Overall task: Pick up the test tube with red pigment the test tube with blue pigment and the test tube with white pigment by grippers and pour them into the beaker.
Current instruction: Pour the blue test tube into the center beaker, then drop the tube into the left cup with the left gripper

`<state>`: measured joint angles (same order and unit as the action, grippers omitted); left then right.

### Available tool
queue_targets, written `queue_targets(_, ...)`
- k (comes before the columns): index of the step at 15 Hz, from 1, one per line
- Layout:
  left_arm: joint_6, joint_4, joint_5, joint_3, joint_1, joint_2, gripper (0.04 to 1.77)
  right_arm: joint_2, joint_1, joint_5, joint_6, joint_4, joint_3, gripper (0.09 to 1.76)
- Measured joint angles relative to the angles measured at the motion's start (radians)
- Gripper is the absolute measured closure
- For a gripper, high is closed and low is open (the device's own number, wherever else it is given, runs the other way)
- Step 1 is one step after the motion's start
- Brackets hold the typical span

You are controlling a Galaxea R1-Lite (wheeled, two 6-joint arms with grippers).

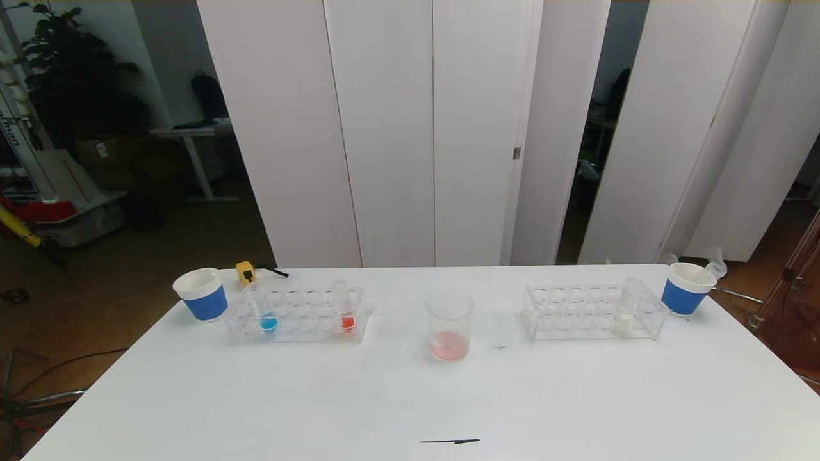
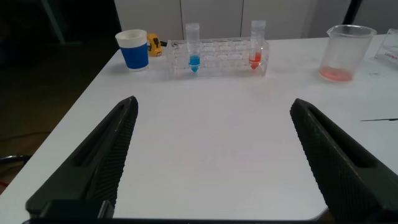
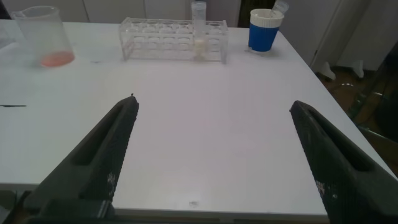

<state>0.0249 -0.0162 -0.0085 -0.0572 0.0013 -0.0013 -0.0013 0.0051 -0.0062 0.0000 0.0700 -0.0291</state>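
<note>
The beaker sits mid-table; blue tube stands upright in the rack to its left, white tube in the right-hand rack. Your left gripper and right gripper both gape wide, empty, each nearer its own side.

blue paper cup at table's far-left, another far-right, yellow object

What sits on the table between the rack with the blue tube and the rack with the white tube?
Only the beaker, holding a little pinkish-red liquid, stands between the left rack and right rack; the head view shows it.
</note>
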Motion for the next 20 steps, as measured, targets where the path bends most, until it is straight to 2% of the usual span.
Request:
queue_targets(4,-0.002,-0.077,-0.004,-0.185,0.000,0.046,0.06,0.000,-0.001,0.000,0.000,0.001,0.000,0.10)
queue_targets(8,-0.007,-0.065,0.007,-0.377,-0.011,0.235,0.06,0.000,0.000,0.000,0.000,0.000,0.000,0.10)
queue_targets(11,-0.031,0.067,0.010,-0.471,-0.013,0.456,0.06,0.000,-0.001,0.001,0.000,0.000,0.000,0.10)
queue_targets(14,-0.043,0.249,0.019,-0.515,-0.008,0.703,0.06,0.000,0.000,0.000,0.000,0.000,0.000,0.10)
queue_targets(17,-0.048,0.384,0.040,-0.514,-0.005,0.907,0.06,0.000,0.000,0.000,0.000,0.000,0.000,0.10)
queue_targets(20,-0.051,0.445,0.038,-0.477,-0.010,1.062,0.06,0.000,-0.001,0.000,0.000,0.000,0.000,0.10)
